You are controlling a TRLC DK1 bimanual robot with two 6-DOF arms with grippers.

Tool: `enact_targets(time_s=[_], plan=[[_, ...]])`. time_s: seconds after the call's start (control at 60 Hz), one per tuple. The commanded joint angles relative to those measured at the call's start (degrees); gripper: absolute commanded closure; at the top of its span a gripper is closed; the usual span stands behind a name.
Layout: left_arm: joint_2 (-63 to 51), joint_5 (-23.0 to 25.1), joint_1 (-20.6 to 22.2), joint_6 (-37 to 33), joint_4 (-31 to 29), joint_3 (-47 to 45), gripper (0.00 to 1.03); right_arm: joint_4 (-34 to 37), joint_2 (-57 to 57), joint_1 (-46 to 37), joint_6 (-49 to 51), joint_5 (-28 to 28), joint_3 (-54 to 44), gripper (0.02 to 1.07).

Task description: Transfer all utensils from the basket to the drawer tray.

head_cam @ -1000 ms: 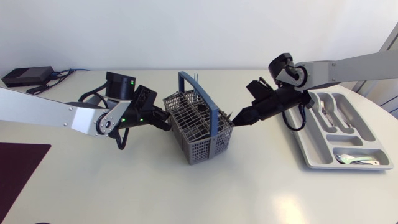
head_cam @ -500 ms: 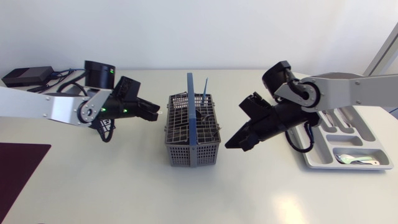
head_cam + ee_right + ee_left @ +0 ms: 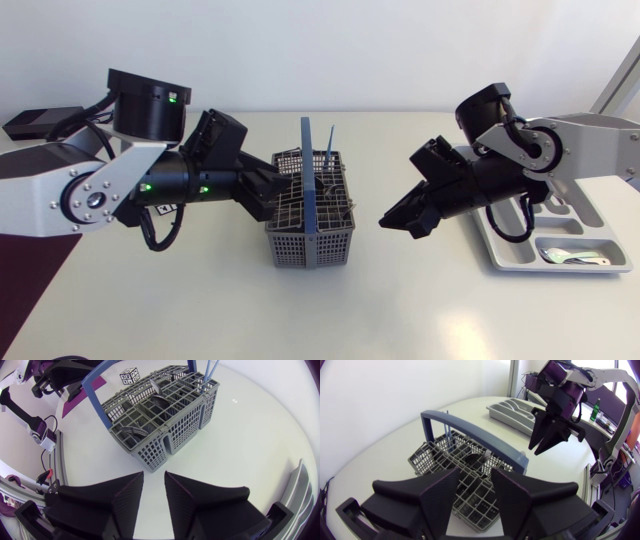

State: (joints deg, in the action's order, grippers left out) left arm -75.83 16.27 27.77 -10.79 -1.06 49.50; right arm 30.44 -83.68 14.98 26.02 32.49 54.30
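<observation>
- The task is partly done, as I judge it: the long grey plastic drawer tray (image 3: pixel 590 225) at the table's right end holds at least one silvery spoon-like utensil (image 3: pixel 575 258) in its nearest compartment. My right arm hides much of the tray's other compartments.
- The grey lattice cutlery basket with a blue arched handle (image 3: pixel 308 215) stands upright mid-table and is not empty. A thin blue rod-like utensil (image 3: pixel 328 160) sticks up from a far corner.
- The left gripper (image 3: pixel 268 190) hangs above the basket's left part, its fingers parted and holding nothing.
- The right gripper (image 3: pixel 395 218) hovers apart from the basket's right side, between it and the tray, fingers slightly parted and empty.
- Both wrist views look down into the basket (image 3: pixel 165 420), showing dark curved utensils (image 3: pixel 160 402) in its cells.
- Only the left wrist view shows the right gripper (image 3: pixel 547 435) beyond the handle, with the tray (image 3: pixel 512 410) behind it.
- Only the head view shows the tray's contents.
</observation>
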Motion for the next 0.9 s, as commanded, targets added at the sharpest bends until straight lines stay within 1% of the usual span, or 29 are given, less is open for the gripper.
enact_targets(time_s=[0.0,0.05,0.083,0.3,0.367,0.467,0.517,0.583,0.65,0.683,0.767,0.883], plan=[[-1.60,-0.63,0.27,-1.43,-1.23,-2.03,0.59,-0.03,0.53,-0.13,0.79,-0.59,-0.87,0.70],[-2.13,-0.63,0.36,-1.52,-1.93,-2.56,0.59,-0.11,0.36,-0.13,0.70,-0.85,-0.87,0.70],[-2.92,-0.63,0.36,-1.52,-2.10,-2.91,0.61,-0.11,0.10,-0.13,0.70,-1.03,-0.69,0.70],[-9.25,-0.72,0.71,-2.13,-5.62,-3.09,0.61,-0.90,-2.01,1.28,0.08,-1.99,0.36,0.70],[-11.18,-1.42,0.44,-2.22,-7.11,-2.30,0.61,-1.17,-2.45,1.98,-0.27,-2.34,0.72,0.70],[-9.68,-1.42,-0.26,-2.49,-7.64,-2.65,0.61,-1.61,-3.07,2.77,-1.15,-2.34,1.24,0.70],[-6.70,-1.33,-1.93,-2.66,-6.85,-3.26,0.61,-2.22,-3.51,3.21,-1.94,-2.43,1.59,0.70],[-4.32,-1.33,-5.27,-2.31,-3.86,-3.44,0.61,-3.10,-4.83,4.09,-2.91,-2.87,2.12,0.70],[-4.76,-1.33,-8.35,-1.96,-1.58,-2.83,0.61,-4.24,-5.88,4.97,-3.17,-4.01,2.65,0.70],[-8.10,-1.33,-10.19,-1.96,-0.79,-1.33,0.61,-5.12,-7.29,5.32,-4.84,-5.24,3.44,0.70],[-12.41,-1.33,-11.25,-1.96,-0.79,0.43,0.61,-5.04,-8.61,6.02,-5.45,-5.33,4.41,0.70],[-17.16,-1.24,-10.98,-1.78,0.01,2.54,0.61,-5.91,-9.92,8.22,-6.51,-6.12,4.93,0.70]])
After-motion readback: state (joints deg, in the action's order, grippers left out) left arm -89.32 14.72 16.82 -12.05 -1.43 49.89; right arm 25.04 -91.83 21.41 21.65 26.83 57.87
